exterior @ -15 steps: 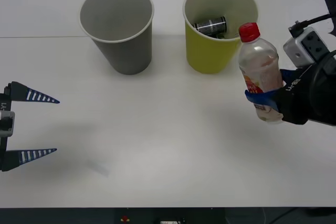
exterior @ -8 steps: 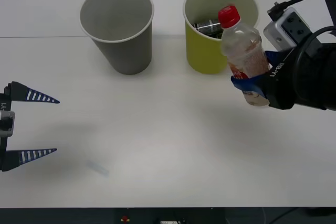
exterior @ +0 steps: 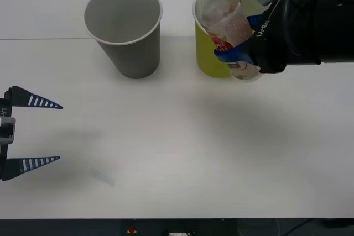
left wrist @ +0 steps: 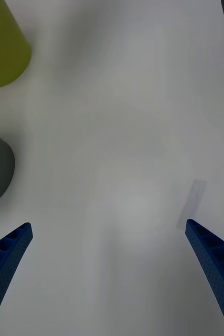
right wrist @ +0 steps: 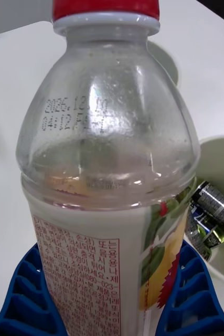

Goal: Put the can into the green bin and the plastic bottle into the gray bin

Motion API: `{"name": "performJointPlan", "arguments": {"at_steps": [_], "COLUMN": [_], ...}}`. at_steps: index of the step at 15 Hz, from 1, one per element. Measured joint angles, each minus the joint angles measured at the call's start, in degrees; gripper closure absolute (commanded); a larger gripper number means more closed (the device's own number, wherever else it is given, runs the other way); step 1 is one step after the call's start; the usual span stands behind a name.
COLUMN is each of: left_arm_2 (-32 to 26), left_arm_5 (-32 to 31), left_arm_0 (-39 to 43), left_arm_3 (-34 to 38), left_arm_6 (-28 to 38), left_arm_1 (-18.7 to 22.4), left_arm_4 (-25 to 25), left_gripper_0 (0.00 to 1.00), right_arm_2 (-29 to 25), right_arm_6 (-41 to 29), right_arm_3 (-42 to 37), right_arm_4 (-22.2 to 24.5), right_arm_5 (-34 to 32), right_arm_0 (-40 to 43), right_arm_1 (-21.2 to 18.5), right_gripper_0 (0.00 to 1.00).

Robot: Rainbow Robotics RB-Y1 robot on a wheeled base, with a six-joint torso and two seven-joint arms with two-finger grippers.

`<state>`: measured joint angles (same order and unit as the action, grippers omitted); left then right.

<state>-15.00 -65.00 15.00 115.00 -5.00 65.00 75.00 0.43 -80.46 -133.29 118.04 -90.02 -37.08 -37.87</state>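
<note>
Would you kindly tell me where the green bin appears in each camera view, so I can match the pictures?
Front view: green bin at the table's far side, right of the gray bin, partly behind the plastic bottle.
Right wrist view: its pale rim beside the bottle, can inside.
Left wrist view: a yellow-green wall at a corner.
Shared landmark: the gray bin.

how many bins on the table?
2. The gray bin stands left of centre at the far side of the table; the green bin stands to its right, partly behind the bottle held in the right gripper.
</note>
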Motion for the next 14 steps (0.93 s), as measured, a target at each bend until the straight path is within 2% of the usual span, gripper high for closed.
{"name": "performJointPlan", "arguments": {"at_steps": [2, 5, 11, 14], "left_arm_2": [0.0, 0.0, 0.0, 0.0], "left_arm_5": [0.0, 0.0, 0.0, 0.0], "left_arm_0": [0.0, 0.0, 0.0, 0.0], "left_arm_3": [0.0, -0.01, 0.0, 0.0], "left_arm_6": [0.0, 0.0, 0.0, 0.0], "left_arm_1": [0.0, 0.0, 0.0, 0.0], "left_arm_4": [0.0, 0.0, 0.0, 0.0], "left_gripper_0": [0.0, 0.0, 0.0, 0.0], "right_arm_2": [3.58, 7.75, 12.74, 13.77], "right_arm_6": [0.0, 0.03, 0.03, 0.41], "right_arm_3": [6.18, 16.47, 38.82, 46.4], "right_arm_4": [0.64, 2.83, 11.31, 16.86], "right_arm_5": [0.0, 0.0, 0.01, 0.01], "right_arm_0": [-6.62, -15.09, -30.12, -34.53], "right_arm_1": [0.68, 3.69, 14.17, 19.49], "right_gripper_0": [1.0, 1.0, 1.0, 1.0]}}
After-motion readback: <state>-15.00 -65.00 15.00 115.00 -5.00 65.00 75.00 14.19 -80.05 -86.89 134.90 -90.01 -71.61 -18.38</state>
